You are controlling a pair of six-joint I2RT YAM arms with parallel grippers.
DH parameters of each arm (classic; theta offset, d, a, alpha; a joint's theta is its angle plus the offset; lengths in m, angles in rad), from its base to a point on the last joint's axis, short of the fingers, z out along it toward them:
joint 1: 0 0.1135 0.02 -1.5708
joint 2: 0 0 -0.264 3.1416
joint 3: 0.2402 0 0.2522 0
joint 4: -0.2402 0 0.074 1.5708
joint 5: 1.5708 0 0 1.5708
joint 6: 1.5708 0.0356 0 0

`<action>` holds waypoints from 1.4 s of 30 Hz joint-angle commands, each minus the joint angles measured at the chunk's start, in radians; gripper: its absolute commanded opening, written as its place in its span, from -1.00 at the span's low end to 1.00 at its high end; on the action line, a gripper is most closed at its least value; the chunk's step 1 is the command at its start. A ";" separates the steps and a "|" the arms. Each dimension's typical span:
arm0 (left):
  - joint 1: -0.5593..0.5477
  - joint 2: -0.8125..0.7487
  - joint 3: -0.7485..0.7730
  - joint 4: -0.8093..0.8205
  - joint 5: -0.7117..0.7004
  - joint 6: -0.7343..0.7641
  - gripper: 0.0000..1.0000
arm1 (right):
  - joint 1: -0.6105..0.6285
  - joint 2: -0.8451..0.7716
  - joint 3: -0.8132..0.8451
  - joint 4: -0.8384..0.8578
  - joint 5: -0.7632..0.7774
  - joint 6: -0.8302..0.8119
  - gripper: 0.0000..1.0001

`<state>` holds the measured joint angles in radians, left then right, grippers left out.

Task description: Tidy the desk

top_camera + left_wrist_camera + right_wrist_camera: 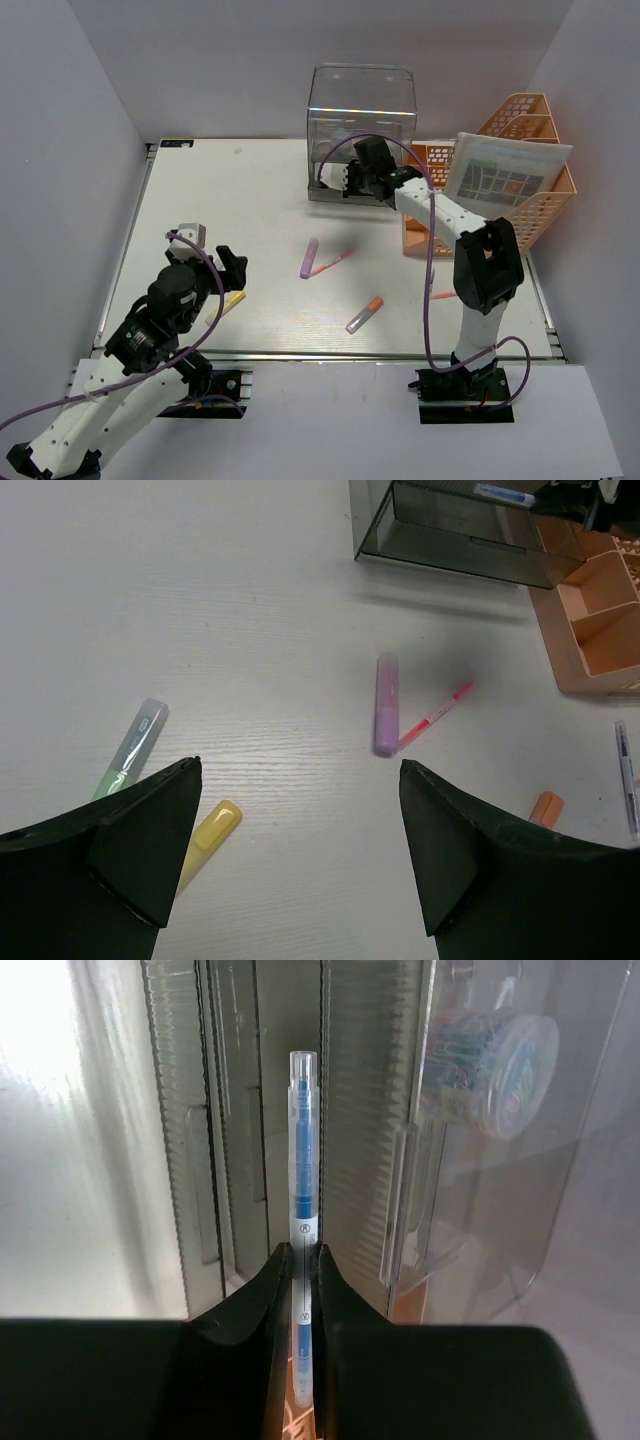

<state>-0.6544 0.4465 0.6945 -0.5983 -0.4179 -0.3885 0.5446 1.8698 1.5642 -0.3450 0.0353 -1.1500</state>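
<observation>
The white desk point(250, 200) holds scattered pens and highlighters. My right gripper point(345, 180) is at the front of the clear drawer box point(362, 115), shut on a blue pen point(302, 1140) that points into the box's open drawer; the gripper point(303, 1255) pinches the pen's lower half. My left gripper point(235, 268) is open and empty, high over the desk's near left. In the left wrist view it point(300, 770) hovers beside a yellow highlighter point(210, 832), with a green highlighter point(130, 748) to the left.
A purple highlighter point(309, 257) and red pen point(332, 263) lie mid-desk, with an orange-capped marker point(365, 314) nearer. A thin pen point(443, 296) lies by the right arm. The orange mesh rack point(520, 170) holds a printed sheet point(505, 175). A tub of paper clips point(500, 1055) shows inside the box.
</observation>
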 commanded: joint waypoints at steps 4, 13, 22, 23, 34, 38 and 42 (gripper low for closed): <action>0.004 0.004 -0.010 0.011 0.011 0.016 0.80 | -0.002 0.077 0.069 0.096 0.052 -0.073 -0.76; 0.004 0.006 -0.012 0.017 0.031 0.023 0.80 | -0.002 0.109 0.074 0.123 0.101 -0.016 -0.18; 0.004 0.131 -0.046 0.146 0.275 0.094 0.60 | -0.003 -0.021 0.094 0.023 0.025 0.166 -0.59; -0.005 0.173 -0.044 0.178 0.354 0.109 0.33 | -0.006 -0.064 0.097 0.002 -0.010 0.279 -0.93; -0.034 0.825 0.266 0.226 0.593 0.316 -0.40 | -0.182 -0.524 -0.473 -0.049 -0.449 0.889 -1.00; -0.063 1.009 0.387 0.241 0.576 0.378 0.16 | -0.251 -0.635 -0.555 -0.029 -0.482 0.957 -0.77; -0.082 1.211 0.498 0.226 0.568 0.413 0.26 | -0.340 -0.728 -0.605 -0.049 -0.570 0.954 0.04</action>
<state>-0.7197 1.5753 1.1149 -0.3649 0.1299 -0.0475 0.2497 1.2282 0.9691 -0.4175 -0.4278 -0.2562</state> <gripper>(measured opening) 0.624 0.505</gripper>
